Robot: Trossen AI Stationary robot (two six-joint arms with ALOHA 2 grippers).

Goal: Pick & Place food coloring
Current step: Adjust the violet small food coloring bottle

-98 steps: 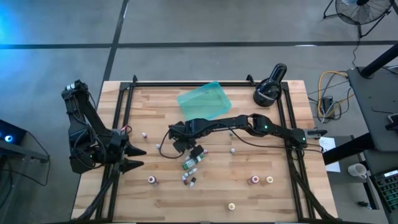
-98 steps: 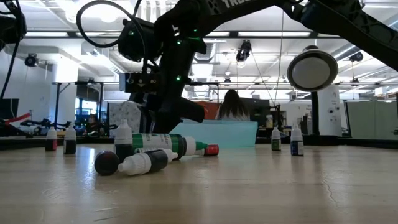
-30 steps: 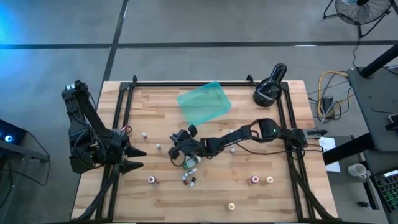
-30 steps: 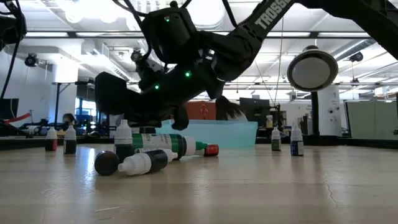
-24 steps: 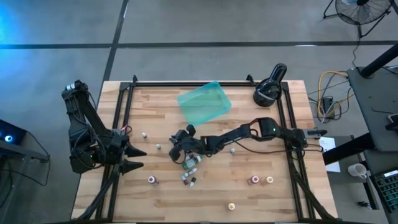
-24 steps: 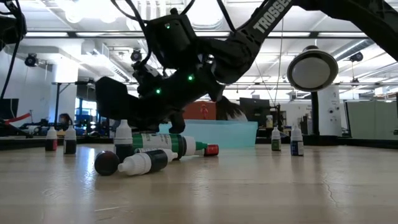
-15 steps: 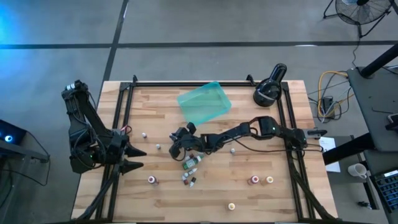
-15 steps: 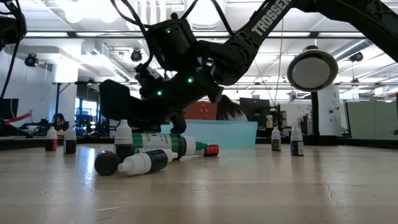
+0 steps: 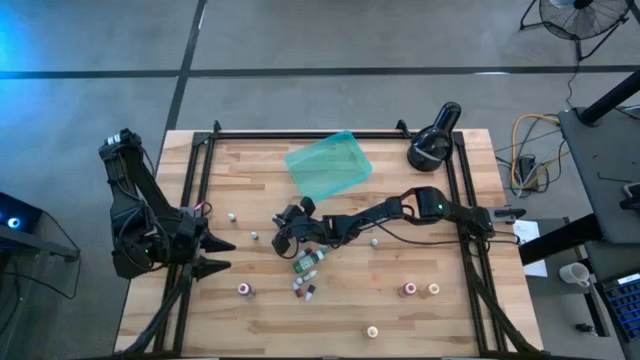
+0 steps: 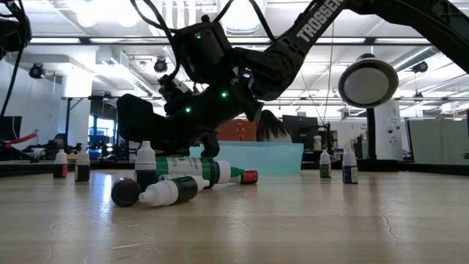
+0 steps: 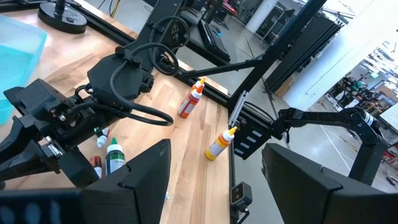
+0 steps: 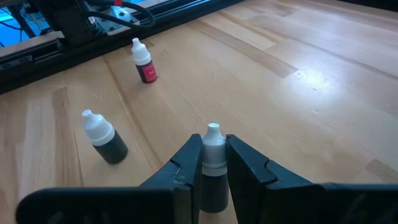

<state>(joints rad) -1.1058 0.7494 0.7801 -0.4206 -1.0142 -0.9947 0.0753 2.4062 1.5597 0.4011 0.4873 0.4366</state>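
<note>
My right gripper (image 12: pixel 212 142) reaches across the table's middle (image 9: pixel 285 235) and is shut on a small dark food coloring bottle (image 12: pixel 212 183), whose white cap stands up between the fingers. Ahead of it stand a dark bottle (image 12: pixel 102 142) and a red one (image 12: pixel 143 63). A cluster of bottles (image 9: pixel 305 272) lies just nearer than the gripper; in the low view several lie down (image 10: pixel 194 172) and one stands (image 10: pixel 146 166). My left gripper (image 9: pixel 214 254) waits open at the table's left edge. My right gripper pinches the bottle between its two fingers at the cap's lower collar and shoulder (image 12: pixel 212 165). The fingers (image 12: pixel 188 163) come slanting down from the table's right side. The bottle stands upright with its cap tip above the fingers; its base shows between the fingers.
A teal tray (image 9: pixel 328 162) lies at the far middle, and a black round lamp-like device (image 9: pixel 432 142) stands at the far right. Single bottles stand near the front (image 9: pixel 245 289), (image 9: pixel 408 289), (image 9: pixel 433 289), (image 9: pixel 372 331). Black frame rails (image 9: pixel 195 190) run along both table sides.
</note>
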